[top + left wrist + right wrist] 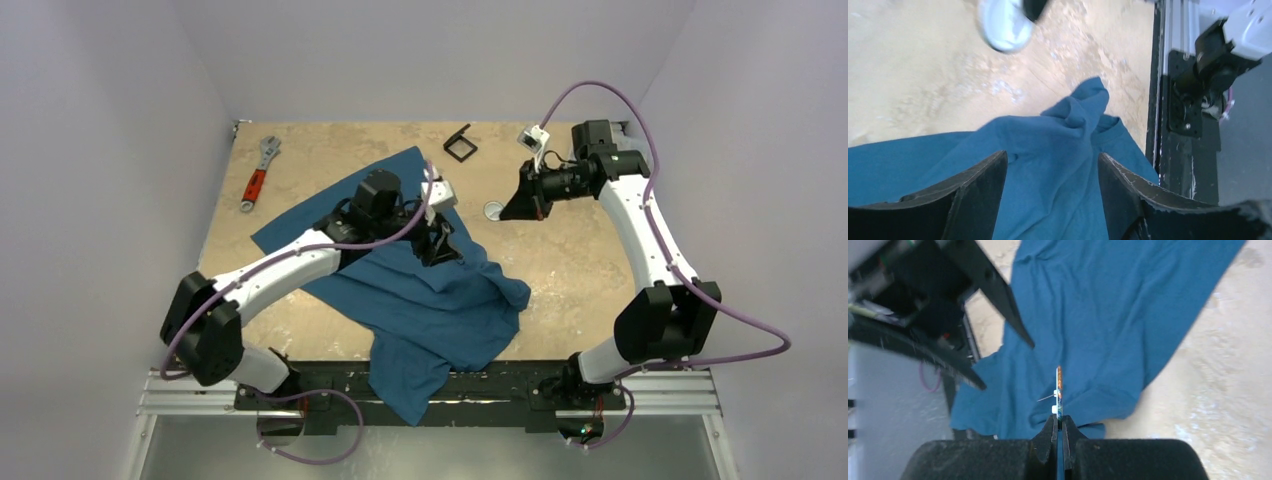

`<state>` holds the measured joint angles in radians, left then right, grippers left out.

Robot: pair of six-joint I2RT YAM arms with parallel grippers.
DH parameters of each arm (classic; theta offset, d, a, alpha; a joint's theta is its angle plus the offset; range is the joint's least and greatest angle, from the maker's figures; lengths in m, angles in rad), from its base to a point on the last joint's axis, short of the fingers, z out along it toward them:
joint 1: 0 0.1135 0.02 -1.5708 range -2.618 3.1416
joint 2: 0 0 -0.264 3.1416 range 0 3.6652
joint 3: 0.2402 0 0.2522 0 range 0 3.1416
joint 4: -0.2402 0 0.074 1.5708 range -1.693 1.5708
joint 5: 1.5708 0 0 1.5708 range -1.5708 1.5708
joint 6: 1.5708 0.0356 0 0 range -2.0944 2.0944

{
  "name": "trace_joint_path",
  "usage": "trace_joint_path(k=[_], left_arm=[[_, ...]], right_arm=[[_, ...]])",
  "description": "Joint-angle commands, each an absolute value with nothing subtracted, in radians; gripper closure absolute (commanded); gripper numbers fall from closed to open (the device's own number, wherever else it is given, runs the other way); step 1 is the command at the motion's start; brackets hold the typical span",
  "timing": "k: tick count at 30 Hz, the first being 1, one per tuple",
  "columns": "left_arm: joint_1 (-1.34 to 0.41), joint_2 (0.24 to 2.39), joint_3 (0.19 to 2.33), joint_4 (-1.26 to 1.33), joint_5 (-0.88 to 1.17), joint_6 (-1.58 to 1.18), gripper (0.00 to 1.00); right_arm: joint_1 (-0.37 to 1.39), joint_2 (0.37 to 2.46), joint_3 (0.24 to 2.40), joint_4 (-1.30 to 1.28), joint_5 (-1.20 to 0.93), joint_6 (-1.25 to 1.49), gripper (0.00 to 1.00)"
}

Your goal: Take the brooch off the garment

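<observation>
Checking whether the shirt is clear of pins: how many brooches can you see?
1. The brooch is pinched edge-on in the right gripper, held clear of the garment. Others could be hidden in the cloth's folds.

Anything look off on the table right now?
Mostly the garment: it lies crumpled and skewed, one end hanging over the table's near edge onto the rail. The brooch is pinched edge-on in the right gripper, clear of the cloth. The left gripper is open over the folds.
</observation>
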<state>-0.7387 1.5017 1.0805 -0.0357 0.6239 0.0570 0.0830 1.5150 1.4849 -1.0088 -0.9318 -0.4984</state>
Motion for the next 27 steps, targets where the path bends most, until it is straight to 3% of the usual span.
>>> trace_joint_path(k=[1,5,15,22,27], left_arm=[[-0.667,1.363,1.112,-0.050,0.688,-0.032,0.33],[-0.655,1.313,1.129,-0.078,0.697,-0.051,0.27],[-0.669,1.333,1.231,-0.123,0.815,-0.221,0.30],[-0.770,1.337,1.292,-0.178,0.634,-0.172,0.36],[-0.806,1.355,1.311,-0.146,0.639,-0.180,0.37]], right_arm=[[0.083,1.485,1.500,-1.134,-1.121,-0.553,1.00],[0.085,1.473,1.484,-1.165,-1.202,-0.567,1.00],[0.114,1.389,1.441,-1.200,-1.272,-0.601,1.00],[0.121,1.320,1.402,-1.144,-1.276,-0.538,1.00],[0.124,1.284,1.387,-1.112,-1.290,-0.490,1.00]])
